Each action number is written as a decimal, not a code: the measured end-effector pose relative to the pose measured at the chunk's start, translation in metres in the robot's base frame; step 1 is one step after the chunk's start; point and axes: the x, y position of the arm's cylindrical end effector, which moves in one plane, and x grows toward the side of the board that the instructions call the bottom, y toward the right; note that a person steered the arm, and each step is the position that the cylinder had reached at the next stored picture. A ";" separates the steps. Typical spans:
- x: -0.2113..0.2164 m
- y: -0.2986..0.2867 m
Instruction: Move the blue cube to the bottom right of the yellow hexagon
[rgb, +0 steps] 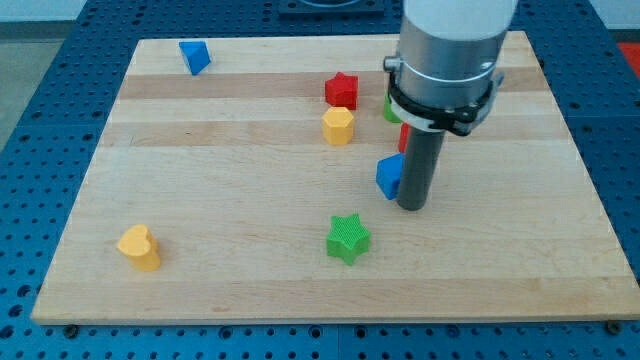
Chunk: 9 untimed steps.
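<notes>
The blue cube (389, 176) sits right of the board's middle. The yellow hexagon (338, 126) stands up and to the left of it, just below a red star (341, 91). My tip (412, 205) rests on the board touching the blue cube's right side. The arm's wide grey body hides the area above the cube.
A green star (348, 238) lies below the cube. A yellow heart (139, 247) is at the lower left, a blue triangular block (195, 56) at the top left. A green block (391, 108) and a red block (403, 138) peek out beside the arm. The wooden board (200, 180) ends near all view edges.
</notes>
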 end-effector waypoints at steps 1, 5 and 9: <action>-0.001 -0.017; -0.003 0.011; -0.014 -0.012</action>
